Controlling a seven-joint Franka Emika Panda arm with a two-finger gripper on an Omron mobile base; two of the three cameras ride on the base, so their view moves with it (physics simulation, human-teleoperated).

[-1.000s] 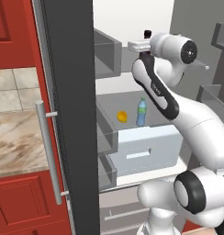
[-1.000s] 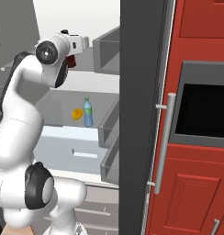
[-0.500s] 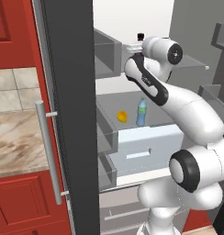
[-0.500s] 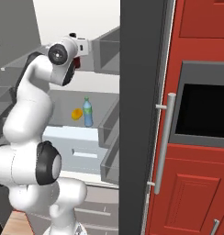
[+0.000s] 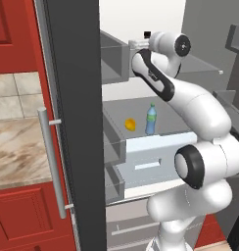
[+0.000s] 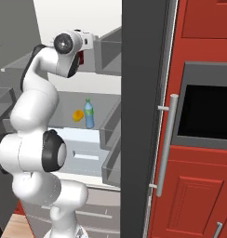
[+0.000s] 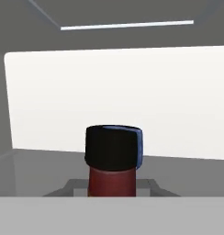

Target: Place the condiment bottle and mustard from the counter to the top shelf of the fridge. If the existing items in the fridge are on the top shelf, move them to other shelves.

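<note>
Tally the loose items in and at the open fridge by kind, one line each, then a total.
Bottles: 2, a red bottle with a dark cap, up at the gripper, and a blue-green bottle on the lower shelf.
Yellow items: 1.
Total: 3.

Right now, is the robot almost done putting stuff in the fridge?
Not yet. The gripper holds the dark red condiment bottle up at the top shelf, not set down. The green bottle and yellow item sit one shelf lower. I can't spot the mustard placed.

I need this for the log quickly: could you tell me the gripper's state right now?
Gripper: closed on the dark red condiment bottle, at the fridge's top shelf.
</note>
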